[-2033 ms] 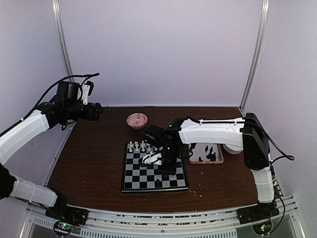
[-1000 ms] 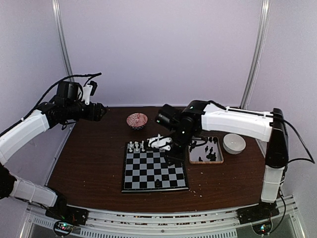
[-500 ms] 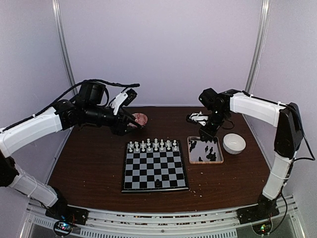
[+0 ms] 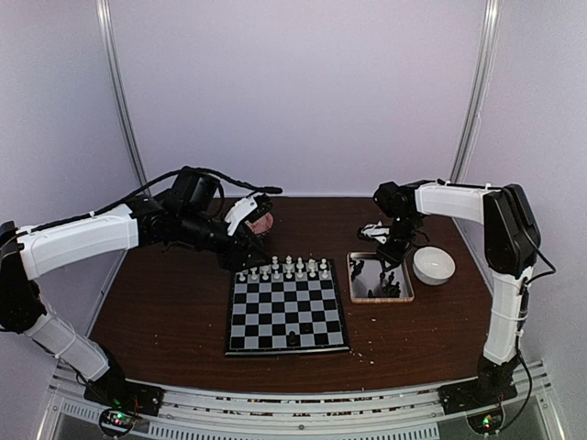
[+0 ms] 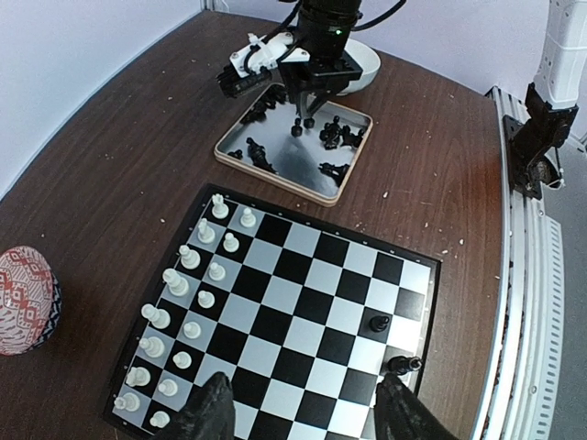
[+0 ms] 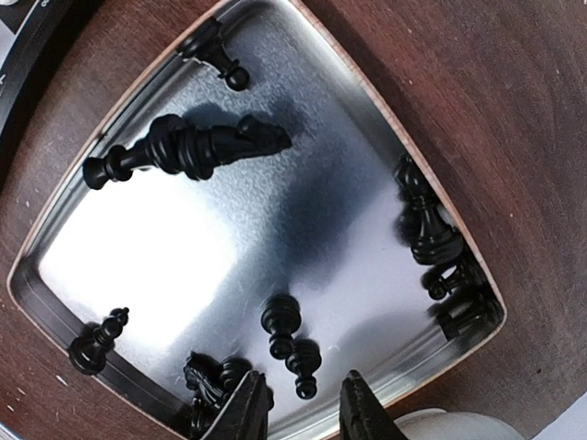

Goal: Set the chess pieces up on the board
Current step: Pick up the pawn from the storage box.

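Step in hand: take a black piece from the metal tray (image 6: 165,257), right of the board (image 4: 275,316).

1. The right gripper (image 6: 303,412) hangs over the tray, jaws narrowly apart and empty.
2. Centre it on one black pawn (image 6: 300,360).
3. Its neighbouring pawn (image 6: 280,321) crowds it, so close slowly.

The left gripper (image 5: 307,417), jaws apart and empty, hovers by the white pieces (image 4: 282,268) on the far rows. The white bowl (image 4: 433,265) stands just right of the tray.

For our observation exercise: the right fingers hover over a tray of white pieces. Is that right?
No. The pieces in the tray are black, not white, as the right wrist view shows; the right fingers do hover over it.
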{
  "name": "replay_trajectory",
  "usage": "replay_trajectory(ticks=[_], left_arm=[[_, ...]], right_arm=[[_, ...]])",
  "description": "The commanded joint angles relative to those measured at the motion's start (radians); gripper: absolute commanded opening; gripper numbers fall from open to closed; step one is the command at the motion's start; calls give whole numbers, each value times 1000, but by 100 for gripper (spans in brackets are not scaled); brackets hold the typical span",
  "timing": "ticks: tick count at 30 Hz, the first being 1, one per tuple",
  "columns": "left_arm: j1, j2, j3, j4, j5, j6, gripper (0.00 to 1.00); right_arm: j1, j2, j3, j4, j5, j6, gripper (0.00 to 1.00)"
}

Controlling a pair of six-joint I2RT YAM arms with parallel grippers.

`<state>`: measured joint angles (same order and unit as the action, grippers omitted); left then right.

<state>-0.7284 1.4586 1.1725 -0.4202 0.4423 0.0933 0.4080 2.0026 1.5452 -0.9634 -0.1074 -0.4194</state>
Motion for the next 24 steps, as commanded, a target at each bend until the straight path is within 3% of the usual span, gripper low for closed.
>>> replay_trajectory(ticks=[1, 24], left_arm=[[-3, -16, 3, 22, 9, 25, 53], [-3, -19, 13, 2, -6, 28, 54]], right_arm=[[0, 41, 44, 0, 2, 5, 30], [2, 133, 155, -116, -49, 5, 23]])
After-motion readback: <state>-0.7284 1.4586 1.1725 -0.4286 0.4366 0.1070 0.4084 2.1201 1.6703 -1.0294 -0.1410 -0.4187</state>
